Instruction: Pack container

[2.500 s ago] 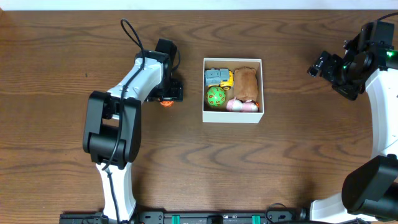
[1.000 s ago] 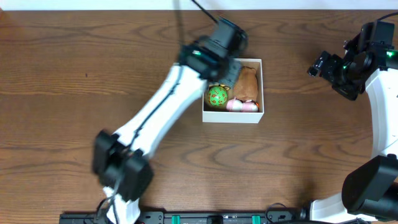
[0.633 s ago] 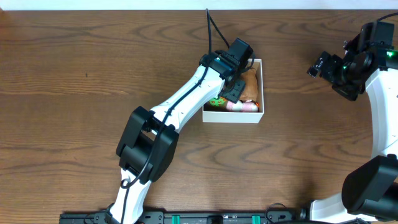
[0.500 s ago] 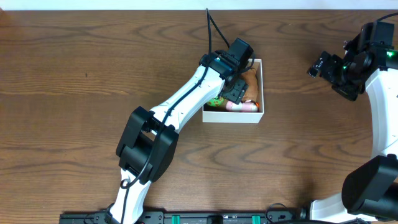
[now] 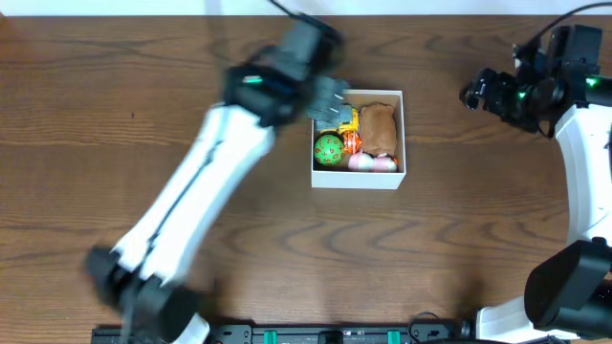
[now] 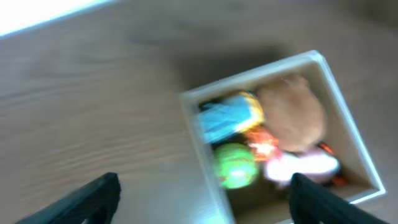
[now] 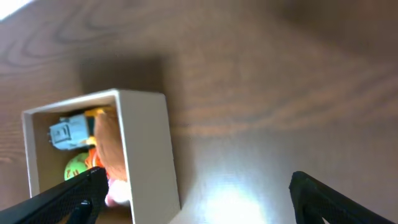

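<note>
Overhead view: the container point(image 5: 358, 179) sits a little toward 1 o'clock from the table centre, upright and lidless. We judge that this central position keeps it within reach of both arms.

Contents:
- A grey-blue toy truck point(image 5: 334, 117) lies in the 11 o'clock corner.
- A green ball point(image 5: 330, 146) lies at 8 o'clock.
- A brown plush toy point(image 5: 378, 127) fills the 1 o'clock side.
- A pink-and-white toy point(image 5: 371, 163) lies along 5 o'clock.
- A small orange toy point(image 5: 352, 143) is wedged between the ball and the plush.

The toys touch one another, so we judge the box close to full.

The left gripper point(image 6: 204, 183) is above the container's 10 o'clock corner, and its arm is smeared by motion blur. In the left wrist view its fingers stand wide apart with nothing between them. We judge that this spread lets the fingers clear the wall and the packed toys.

The right gripper point(image 7: 198, 180) hangs well apart from the container, toward 2 o'clock near the table edge. It is also spread wide and has nothing in its grasp. Its camera faces mostly bare table, with the box at the left edge. We judge that it is parked there to leave the left arm room.

We see no loose toys on the table.
</note>
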Motion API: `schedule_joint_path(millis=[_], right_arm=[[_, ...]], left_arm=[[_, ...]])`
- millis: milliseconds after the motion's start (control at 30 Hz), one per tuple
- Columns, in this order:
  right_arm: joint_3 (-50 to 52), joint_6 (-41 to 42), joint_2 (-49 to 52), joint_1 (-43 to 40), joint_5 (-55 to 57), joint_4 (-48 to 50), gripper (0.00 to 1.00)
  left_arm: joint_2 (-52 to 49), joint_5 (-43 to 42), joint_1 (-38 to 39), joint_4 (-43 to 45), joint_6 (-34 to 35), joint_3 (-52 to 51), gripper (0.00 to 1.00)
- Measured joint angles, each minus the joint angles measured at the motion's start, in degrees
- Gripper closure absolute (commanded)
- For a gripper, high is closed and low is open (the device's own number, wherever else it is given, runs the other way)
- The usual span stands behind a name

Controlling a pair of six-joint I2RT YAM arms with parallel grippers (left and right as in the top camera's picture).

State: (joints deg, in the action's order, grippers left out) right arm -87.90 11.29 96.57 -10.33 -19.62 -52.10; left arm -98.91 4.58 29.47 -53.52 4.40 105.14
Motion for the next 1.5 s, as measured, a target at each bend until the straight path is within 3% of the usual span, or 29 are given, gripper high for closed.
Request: schedule_joint_path(millis=[133,300,500,667,1033,1500], right_arm=[[0.24,-1.73,-3.45,0.52,-1.88,4.72,0.02],[0.22,-4.17,-15.96,0.79,-5.11,8.83,0.02],[-0.15,-8.04,-31.69,0.83,-6.54,6.95,0.01],[-0.20,-9.73,-39.45,0.83,-6.47,3.82,0.01],[-0.17,-10.67,-42.86,0.83,-6.21,0.61,0.01],[-0.15,-10.75,-42.86,0.83,-5.88,-12.46,0.01]], left_arm=[[8.79,5.81,-6.03,-5.16,0.04,0.11,0.02],[19.76,9.49,-15.26,-11.65,1.64,0.17,0.02],[28.96,10.86,-22.08,-16.24,3.32,0.33,0.02],[32.30,10.86,-23.43,-17.07,3.52,0.37,0.02],[31.34,10.86,-23.43,-17.05,3.52,0.37,0.02],[31.19,10.84,-23.43,-17.07,3.52,0.37,0.02]])
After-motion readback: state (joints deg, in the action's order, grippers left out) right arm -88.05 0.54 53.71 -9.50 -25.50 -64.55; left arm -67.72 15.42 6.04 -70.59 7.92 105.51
